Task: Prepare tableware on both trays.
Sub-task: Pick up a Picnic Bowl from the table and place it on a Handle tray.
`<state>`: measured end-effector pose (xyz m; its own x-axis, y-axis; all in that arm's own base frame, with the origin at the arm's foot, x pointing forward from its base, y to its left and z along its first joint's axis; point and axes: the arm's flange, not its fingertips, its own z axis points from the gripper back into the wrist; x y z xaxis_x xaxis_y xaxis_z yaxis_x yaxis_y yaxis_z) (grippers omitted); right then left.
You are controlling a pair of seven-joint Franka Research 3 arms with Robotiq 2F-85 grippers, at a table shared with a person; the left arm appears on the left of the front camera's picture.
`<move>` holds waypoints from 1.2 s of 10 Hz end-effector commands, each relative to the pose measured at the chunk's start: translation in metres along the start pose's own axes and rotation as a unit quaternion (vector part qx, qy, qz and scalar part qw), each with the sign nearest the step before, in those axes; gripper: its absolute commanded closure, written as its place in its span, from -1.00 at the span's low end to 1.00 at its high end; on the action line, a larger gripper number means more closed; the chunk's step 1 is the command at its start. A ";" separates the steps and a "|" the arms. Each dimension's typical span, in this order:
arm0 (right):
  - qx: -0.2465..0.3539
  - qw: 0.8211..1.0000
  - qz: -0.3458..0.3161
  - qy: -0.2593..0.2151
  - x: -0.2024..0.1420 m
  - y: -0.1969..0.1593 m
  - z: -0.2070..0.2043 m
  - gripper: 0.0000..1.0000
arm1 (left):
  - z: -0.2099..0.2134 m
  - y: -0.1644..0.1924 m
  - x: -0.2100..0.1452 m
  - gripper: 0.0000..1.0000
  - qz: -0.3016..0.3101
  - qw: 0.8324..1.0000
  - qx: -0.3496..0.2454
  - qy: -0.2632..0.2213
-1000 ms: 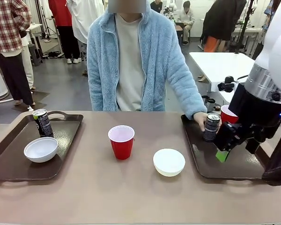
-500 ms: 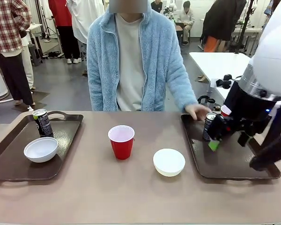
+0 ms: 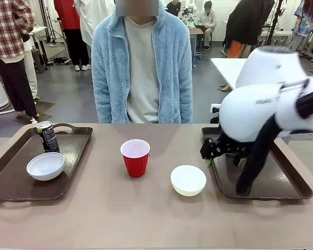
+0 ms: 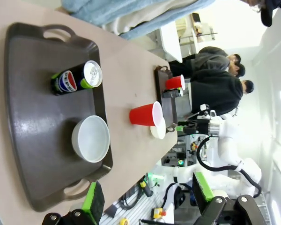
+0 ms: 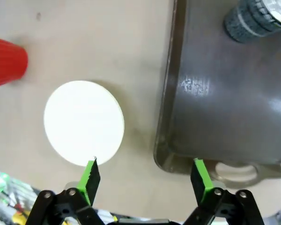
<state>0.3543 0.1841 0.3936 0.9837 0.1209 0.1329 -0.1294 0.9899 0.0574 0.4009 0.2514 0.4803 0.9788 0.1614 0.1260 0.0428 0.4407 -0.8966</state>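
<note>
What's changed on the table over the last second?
The right gripper swung in from the right, across the right tray, and now hangs open by the white bowl. The person let go of that tray's can. The red cup, bowl and left tray stayed put.

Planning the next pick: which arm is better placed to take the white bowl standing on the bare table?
Likely right: the right gripper hangs open beside the white bowl, by the right tray. The left gripper is open by the left tray, farther off.
</note>
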 end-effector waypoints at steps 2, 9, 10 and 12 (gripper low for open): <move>0.000 1.000 0.000 0.000 0.000 0.000 0.000 -1.00 | 0.002 -0.001 -0.001 -1.00 -0.002 1.000 -0.001 -0.002; 0.007 1.000 0.019 0.018 0.004 0.038 -0.024 -1.00 | 0.002 -0.001 -0.001 -1.00 -0.002 1.000 -0.001 -0.002; 0.011 0.999 0.021 0.027 0.004 0.042 -0.029 -1.00 | 0.002 -0.001 -0.001 -1.00 -0.002 1.000 -0.001 -0.002; 0.012 0.999 0.020 0.032 0.009 0.045 -0.037 -1.00 | 0.002 -0.001 -0.001 -1.00 -0.002 1.000 -0.001 -0.002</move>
<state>0.3537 0.2270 0.3640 0.9783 0.1971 0.0644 -0.2014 0.9772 0.0680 0.4010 0.2514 0.4803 0.9788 0.1614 0.1260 0.0427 0.4409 -0.8965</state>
